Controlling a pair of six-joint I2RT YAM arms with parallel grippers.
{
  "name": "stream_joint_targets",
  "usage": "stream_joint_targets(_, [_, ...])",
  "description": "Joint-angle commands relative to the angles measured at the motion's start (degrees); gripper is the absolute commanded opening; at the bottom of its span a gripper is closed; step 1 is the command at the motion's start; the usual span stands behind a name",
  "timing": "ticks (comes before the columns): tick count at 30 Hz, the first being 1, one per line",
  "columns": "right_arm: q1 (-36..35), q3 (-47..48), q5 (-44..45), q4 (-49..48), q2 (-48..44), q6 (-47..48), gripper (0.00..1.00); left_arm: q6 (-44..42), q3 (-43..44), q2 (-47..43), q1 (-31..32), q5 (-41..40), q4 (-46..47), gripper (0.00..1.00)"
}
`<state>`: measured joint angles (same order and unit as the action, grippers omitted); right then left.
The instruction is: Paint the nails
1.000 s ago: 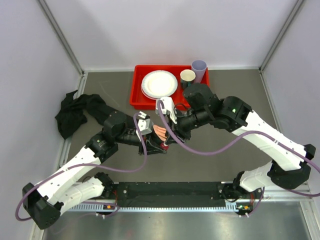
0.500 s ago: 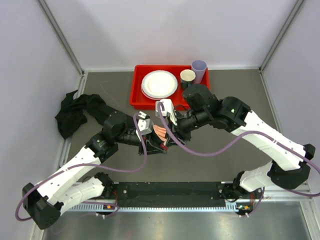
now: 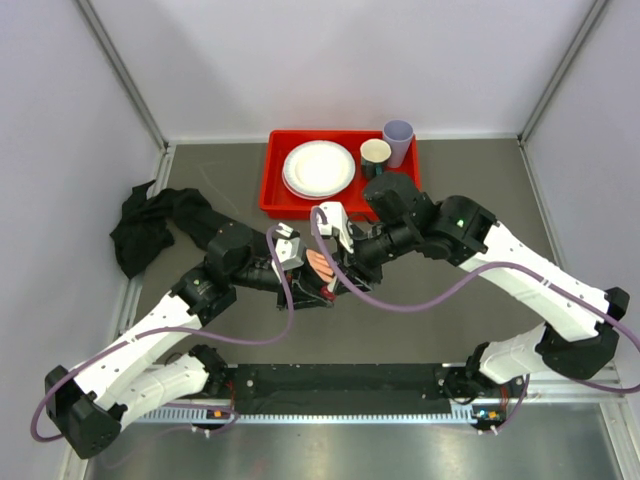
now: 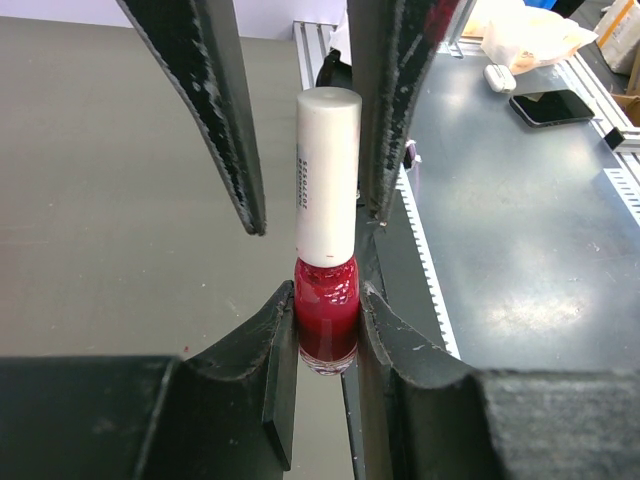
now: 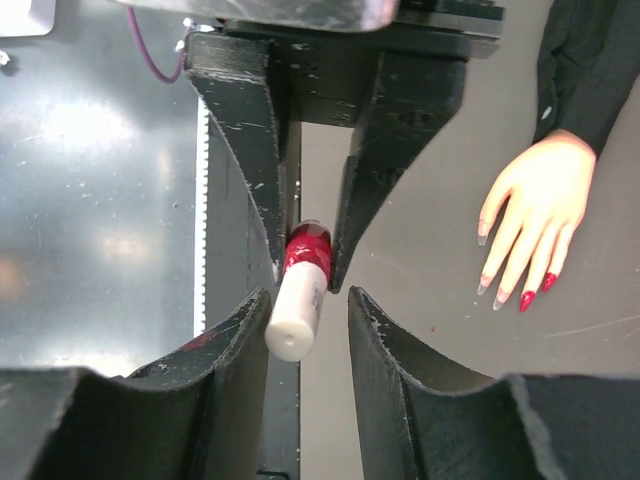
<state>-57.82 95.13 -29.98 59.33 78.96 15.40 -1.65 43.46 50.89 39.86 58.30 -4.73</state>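
Only your right wrist view shows clearly the mannequin hand (image 5: 535, 215) lying on the table (image 5: 420, 250) beside the grippers, some of the nails (image 5: 525, 300) red. Your left gripper (image 4: 327, 300) clamps the red polish bottle (image 4: 326, 340), while the right gripper (image 5: 308, 300) stands loose around its white cap (image 5: 290, 325). Behind, a red tray (image 3: 275, 170) carries a white plate (image 3: 319, 168) and two cups (image 3: 376, 153).

Bright even light, mild glare
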Motion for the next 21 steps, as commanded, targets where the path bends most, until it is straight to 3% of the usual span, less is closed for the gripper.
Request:
stream_joint_targets(1, [1.22,0.93,-0.35,-2.55,-2.05,-0.02,0.36,-0.28,0.13,0.08,0.31,1.64,3.06,0.0])
stream_joint_targets(11, [1.31,1.46,-1.31,-2.46,-0.82,-1.25,0.27,-0.46,0.13,-0.09,0.31,0.41,2.89,0.0])
stream_joint_targets(18, [1.22,1.46,-0.79,-2.2,0.14,-3.7,0.1,-1.43,0.66,-1.23,0.31,-9.33,1.3,0.0])
stream_joint_targets(21, [1.22,0.85,3.41,-3.07,1.02,-6.51,0.0,-0.12,1.18,-1.24,0.31,-15.83,1.65,0.0])
